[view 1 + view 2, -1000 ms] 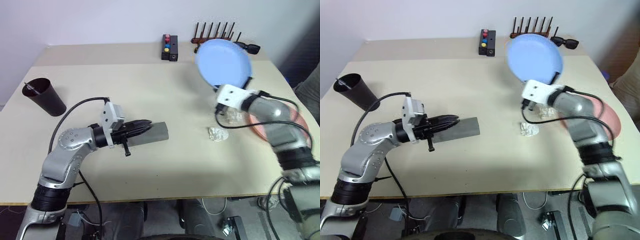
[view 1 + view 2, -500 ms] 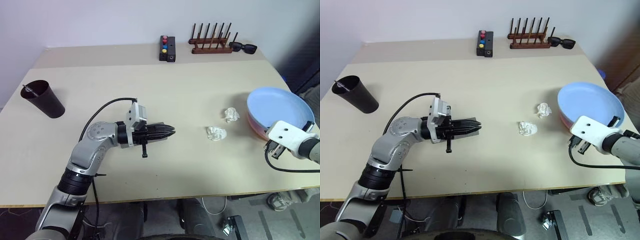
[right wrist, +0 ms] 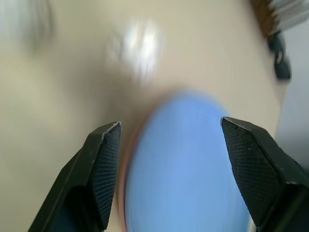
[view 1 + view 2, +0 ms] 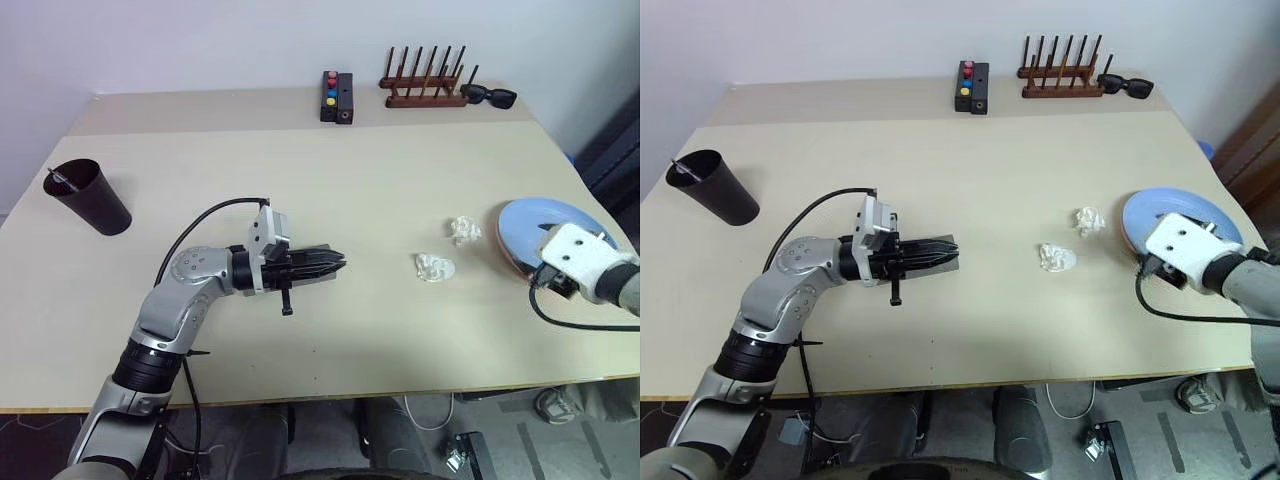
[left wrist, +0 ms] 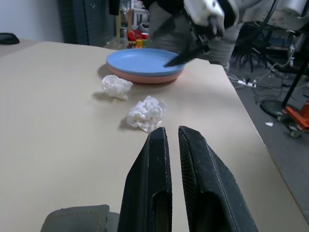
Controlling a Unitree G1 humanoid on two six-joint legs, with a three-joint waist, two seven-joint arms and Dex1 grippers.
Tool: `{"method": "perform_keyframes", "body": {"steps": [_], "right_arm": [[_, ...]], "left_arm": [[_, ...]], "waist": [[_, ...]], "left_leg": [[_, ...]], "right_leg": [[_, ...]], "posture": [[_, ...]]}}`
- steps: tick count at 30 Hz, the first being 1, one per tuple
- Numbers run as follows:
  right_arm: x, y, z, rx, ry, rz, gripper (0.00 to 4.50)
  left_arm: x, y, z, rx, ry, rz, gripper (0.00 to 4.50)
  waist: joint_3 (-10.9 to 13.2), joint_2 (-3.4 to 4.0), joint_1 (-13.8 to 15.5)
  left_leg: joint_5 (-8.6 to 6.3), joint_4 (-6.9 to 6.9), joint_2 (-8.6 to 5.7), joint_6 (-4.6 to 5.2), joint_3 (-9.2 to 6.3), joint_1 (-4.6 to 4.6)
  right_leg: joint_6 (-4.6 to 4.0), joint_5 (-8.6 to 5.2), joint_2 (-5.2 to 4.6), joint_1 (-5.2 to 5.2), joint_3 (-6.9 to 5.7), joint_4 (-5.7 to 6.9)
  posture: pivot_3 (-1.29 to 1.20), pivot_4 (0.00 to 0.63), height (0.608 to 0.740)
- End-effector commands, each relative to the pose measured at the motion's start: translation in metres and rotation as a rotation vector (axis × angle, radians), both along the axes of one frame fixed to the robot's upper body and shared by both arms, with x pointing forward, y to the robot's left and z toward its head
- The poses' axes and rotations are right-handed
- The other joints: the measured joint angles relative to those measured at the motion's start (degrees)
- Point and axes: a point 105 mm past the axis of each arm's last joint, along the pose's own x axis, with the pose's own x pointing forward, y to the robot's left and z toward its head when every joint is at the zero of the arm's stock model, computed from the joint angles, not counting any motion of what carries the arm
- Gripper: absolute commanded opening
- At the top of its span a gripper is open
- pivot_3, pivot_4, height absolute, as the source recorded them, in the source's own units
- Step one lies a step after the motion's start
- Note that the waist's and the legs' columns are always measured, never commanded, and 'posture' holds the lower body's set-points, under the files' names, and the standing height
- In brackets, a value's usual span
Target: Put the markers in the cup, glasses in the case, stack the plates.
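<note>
- Two grippers are ours to report: our left gripper [image 5: 173,145] lies level over the middle of the counter [image 4: 300,180], its fingers pressed nearly together with nothing between them.
- Our right gripper [image 3: 169,145] hangs with its fingers spread wide and empty, just above the near rim of the light blue plate [image 4: 545,222].
- We see the light blue plate resting on the salmon pink plate [image 5: 145,77] at the counter's right edge.
- Just under our left gripper we find the grey case [image 4: 945,250], lying flat.
- Between case and plates lie two crumpled white wads [image 4: 435,267].
- Far left stands the dark cup [image 4: 88,197], with a slim thing showing at its rim.
- Along the back edge we see a black button box [image 4: 336,96], a wooden peg rack [image 4: 425,88] and black sunglasses [image 4: 492,96].
</note>
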Motion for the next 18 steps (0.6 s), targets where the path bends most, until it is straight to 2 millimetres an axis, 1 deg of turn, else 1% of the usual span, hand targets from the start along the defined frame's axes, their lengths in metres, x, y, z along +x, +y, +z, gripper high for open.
{"method": "perform_keyframes", "body": {"steps": [1, 3, 4, 5, 8, 12, 15, 17, 18], "right_arm": [[0.01, 0.022, 0.014, 0.168, -0.059, 0.035, 3.48], [0.023, 0.031, 0.011, 0.291, -0.069, 0.016, 4.05], [0.03, 0.034, 0.006, 0.326, -0.064, 0.001, 4.38], [0.035, 0.036, -0.001, 0.338, -0.058, -0.012, 4.45], [0.048, 0.04, -0.018, 0.348, -0.026, -0.051, 4.45], [0.067, 0.028, -0.038, 0.339, 0.011, -0.165, 4.45], [0.074, 0.022, -0.044, 0.328, 0.019, -0.21, 4.45], [0.077, 0.021, -0.048, 0.324, 0.028, -0.215, 4.45], [0.078, 0.021, -0.05, 0.323, 0.033, -0.216, 4.22]], "left_arm": [[0.0, 0.002, 0.011, -0.024, -0.054, 0.011, 0.35], [0.001, 0.002, 0.012, -0.029, -0.059, 0.017, 0.35], [0.001, 0.002, 0.013, -0.033, -0.061, 0.02, 0.35], [0.0, 0.003, 0.013, -0.037, -0.062, 0.023, 0.35], [-0.001, 0.005, 0.014, -0.04, -0.061, 0.038, 0.35], [-0.002, 0.011, 0.014, -0.037, -0.064, 0.076, 0.35], [-0.003, 0.014, 0.014, -0.038, -0.063, 0.095, 0.35], [-0.003, 0.014, 0.014, -0.04, -0.063, 0.103, 0.35], [-0.003, 0.014, 0.014, -0.041, -0.063, 0.106, 0.35]], "waist": [[0.01, -0.02, 0.08], [0.01, -0.06, 0.03], [0.01, -0.04, 0.07], [0.01, -0.04, 0.06], [0.01, -0.04, 0.2], [0.01, -0.03, 0.06], [0.02, -0.01, 0.04], [0.02, -0.01, 0.02], [0.02, -0.01, 0.01]], "left_leg": [[0.0, 0.01, 0.0, 0.0, -0.01, -0.01], [0.0, 0.02, -0.01, 0.0, -0.02, 0.0], [0.0, 0.01, 0.0, 0.0, -0.04, 0.0], [0.0, -0.01, -0.01, 0.0, -0.04, 0.0], [0.0, -0.02, -0.03, 0.0, -0.05, -0.03], [0.0, -0.02, -0.04, 0.0, -0.04, -0.05], [0.0, -0.03, -0.04, 0.0, -0.05, -0.04], [0.0, -0.04, -0.04, 0.0, -0.04, -0.04], [0.0, -0.04, -0.04, 0.0, -0.04, -0.04]], "right_leg": [[-0.02, 0.01, 0.0, 0.0, 0.0, 0.0], [-0.09, 0.06, 0.0, 0.03, -0.01, -0.01], [-0.17, 0.1, 0.0, 0.02, -0.02, -0.01], [-0.17, 0.1, 0.0, 0.02, -0.01, -0.01], [-0.16, 0.1, 0.0, 0.0, -0.02, -0.03], [-0.16, 0.1, -0.01, -0.02, -0.01, -0.06], [-0.16, 0.1, -0.01, -0.03, -0.02, -0.04], [-0.16, 0.1, -0.01, -0.03, -0.01, -0.04], [-0.16, 0.1, -0.01, -0.03, -0.02, -0.04]], "posture": [[0.0, 0.15, 0.739], [0.0, 0.15, 0.739], [0.0, 0.15, 0.739], [0.0, 0.15, 0.739], [0.0, 0.15, 0.739], [0.0, 0.15, 0.739], [0.0, 0.15, 0.739], [0.0, 0.15, 0.739], [0.0, 0.15, 0.739]]}}
